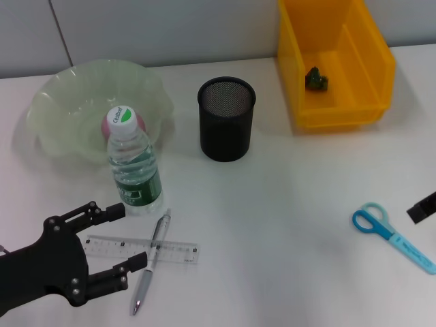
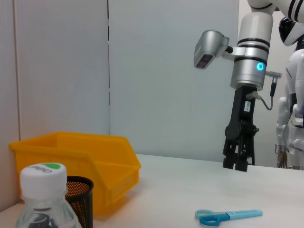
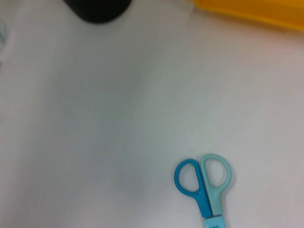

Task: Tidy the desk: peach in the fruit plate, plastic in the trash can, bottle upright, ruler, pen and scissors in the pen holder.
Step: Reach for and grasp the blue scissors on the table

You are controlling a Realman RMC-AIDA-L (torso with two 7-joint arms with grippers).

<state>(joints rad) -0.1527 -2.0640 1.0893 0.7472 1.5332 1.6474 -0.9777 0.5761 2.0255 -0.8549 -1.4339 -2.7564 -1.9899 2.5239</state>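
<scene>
A white desk (image 1: 286,225) runs back to a pale grey panelled wall (image 1: 170,27). The left gripper (image 1: 129,238) hangs low at the near left corner, fingers spread wide and holding nothing, just beside the ruler (image 1: 139,248), which lies flat with the pen (image 1: 151,262) crossing it. The bottle (image 1: 134,163) stands upright, touching the green plate (image 1: 75,102) that holds the peach (image 1: 110,124). The black holder (image 1: 226,119) stands mid-desk; the yellow bin (image 1: 334,61) behind it has a dark scrap (image 1: 316,79) inside. The scissors (image 1: 392,235) lie flat at the right, near the right gripper (image 2: 236,162), which hangs above the desk with its fingers wide apart, gripping nothing. Another white robot (image 2: 294,85) stands at the room's edge.
</scene>
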